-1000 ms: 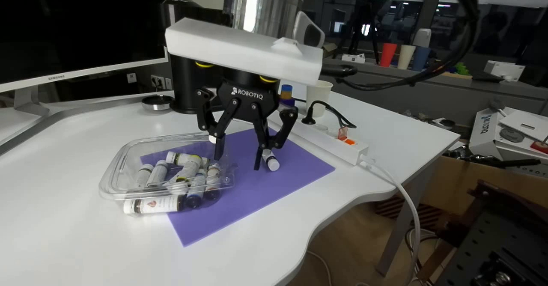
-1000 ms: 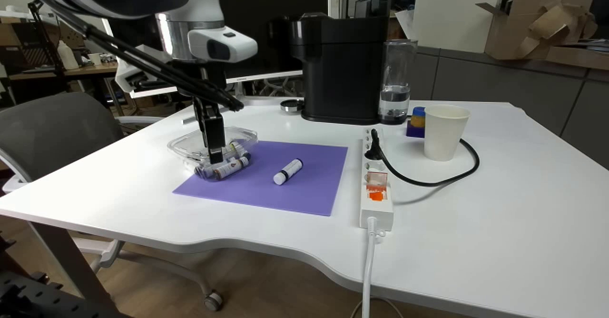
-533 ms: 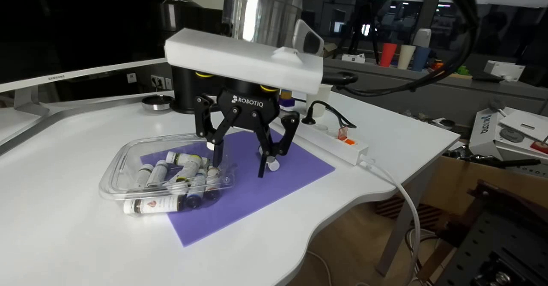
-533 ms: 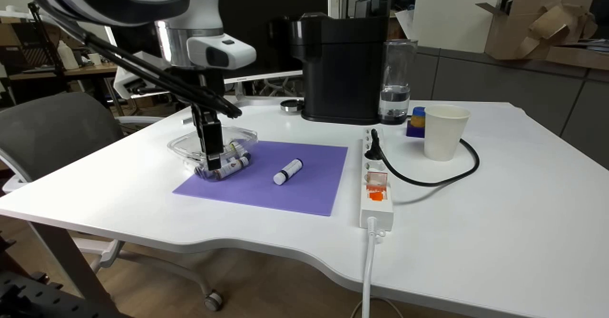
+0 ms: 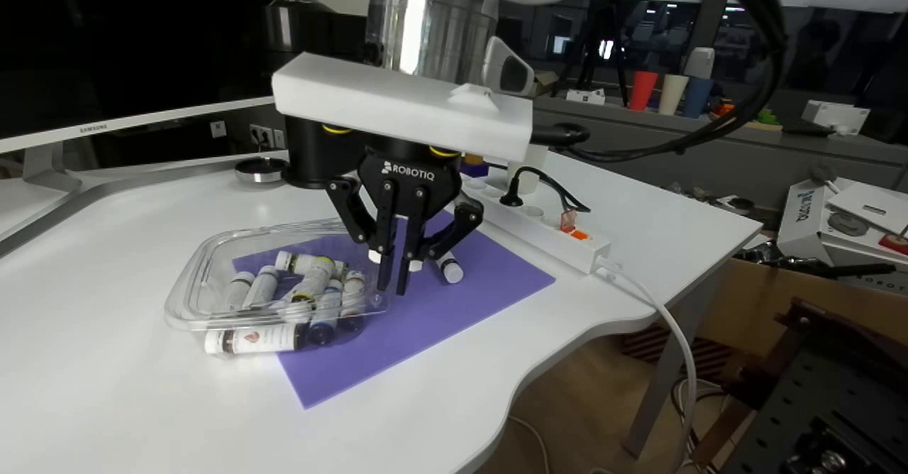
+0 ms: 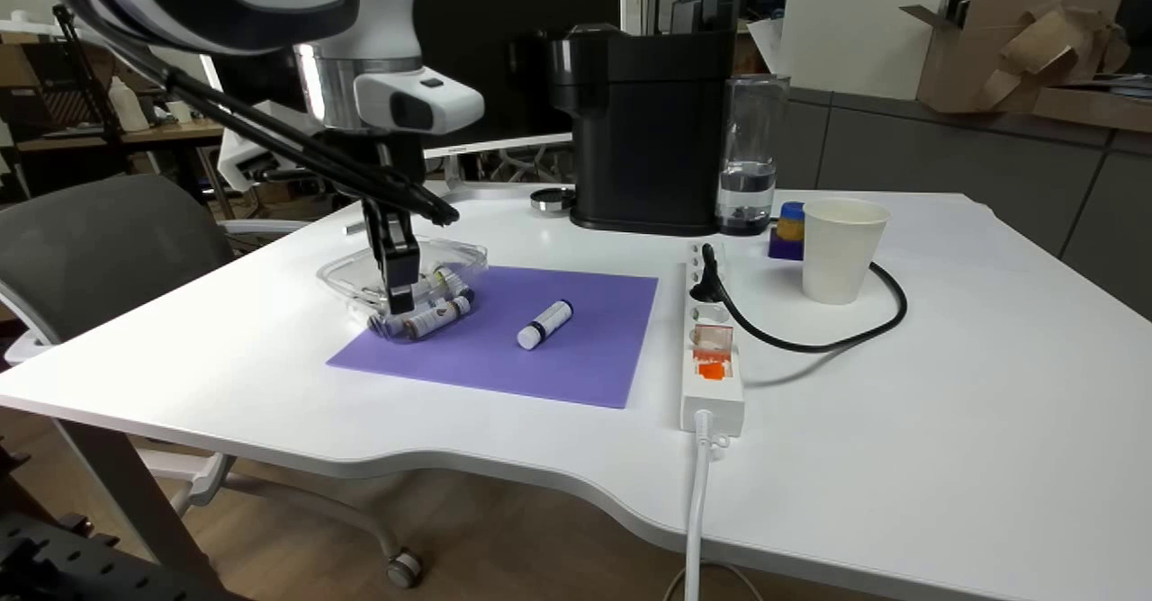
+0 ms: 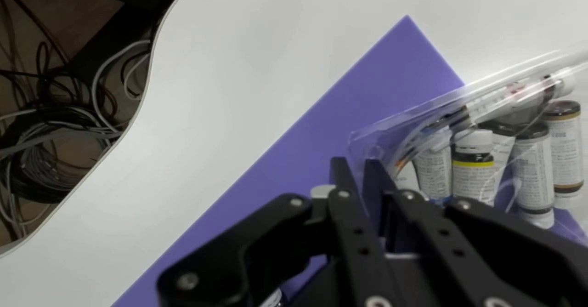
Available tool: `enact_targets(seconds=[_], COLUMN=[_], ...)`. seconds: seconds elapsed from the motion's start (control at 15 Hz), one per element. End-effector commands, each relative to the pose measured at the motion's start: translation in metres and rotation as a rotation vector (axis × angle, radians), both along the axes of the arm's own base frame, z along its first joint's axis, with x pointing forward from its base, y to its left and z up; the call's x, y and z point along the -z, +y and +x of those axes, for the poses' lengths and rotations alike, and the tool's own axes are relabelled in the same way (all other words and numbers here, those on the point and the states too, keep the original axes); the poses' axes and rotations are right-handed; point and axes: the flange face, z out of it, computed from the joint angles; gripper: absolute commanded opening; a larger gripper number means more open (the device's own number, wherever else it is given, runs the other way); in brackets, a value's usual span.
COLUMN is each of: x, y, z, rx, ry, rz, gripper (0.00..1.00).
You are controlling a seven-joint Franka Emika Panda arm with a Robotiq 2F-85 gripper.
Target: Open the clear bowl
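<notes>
Work surface: white desk (image 6: 945, 421) with a wavy near edge in an exterior view.

Clear bowl (image 5: 198, 286): located on the desk, partly over a purple mat (image 6: 576, 376) and partly over the bare white top. The wall is transparent; several small bottles (image 7: 564, 146) with pale labels lie inside, one of them along the side of the bowl.

Gripper (image 5: 394, 289): positioned at one corner of the bowl, directed downward. The fingers stand close together with a narrow gap between them; in the wrist view, the transparent corner of the bowl shows at that gap. Whether the fingers are clenched on the plastic or only beside it cannot be told.

Mat area: a single tube (image 6: 545, 325) with a white cap and a dark band lies on its side, apart from the bowl. Beyond the mat, a white power strip (image 6: 714, 400) rests on the desk, with a black plug (image 6: 706, 289) seated in it and an orange part (image 6: 713, 370) near one end. A black cable (image 6: 814, 347) leads from the plug and curves past the base of an upright white cup (image 6: 837, 255).

Perimeter: a tall black appliance (image 6: 639, 133) stands next to a clear cylinder (image 6: 750, 124), with a round metal dish (image 6: 549, 200) near its base. A monitor (image 5: 128, 41) with a dark screen stands on the desk. Off the desk are a gray chair (image 6: 117, 259) and, in the background, three cups (image 5: 643, 91) in a row, colored red, off-white and blue.
</notes>
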Motion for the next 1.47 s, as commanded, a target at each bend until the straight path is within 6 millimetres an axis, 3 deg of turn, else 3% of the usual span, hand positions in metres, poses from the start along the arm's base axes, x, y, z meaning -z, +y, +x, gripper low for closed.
enact_targets(seconds=[0.0,0.8,0.87,1.0,1.4], x=[-0.003,-0.033,-0.033,-0.033,-0.027], y=[0.002,0.006,0.007,0.008,0.006], z=[0.002,0.016,0.017,0.015,0.003], rx=[0.001,-0.032,-0.031,-0.024,-0.017], ry=[-0.018,-0.166,-0.163,-0.158,-0.128], rz=[0.0,-0.04,-0.034,-0.029,-0.031], gripper=[0.0,0.0,0.26,0.32,0.73])
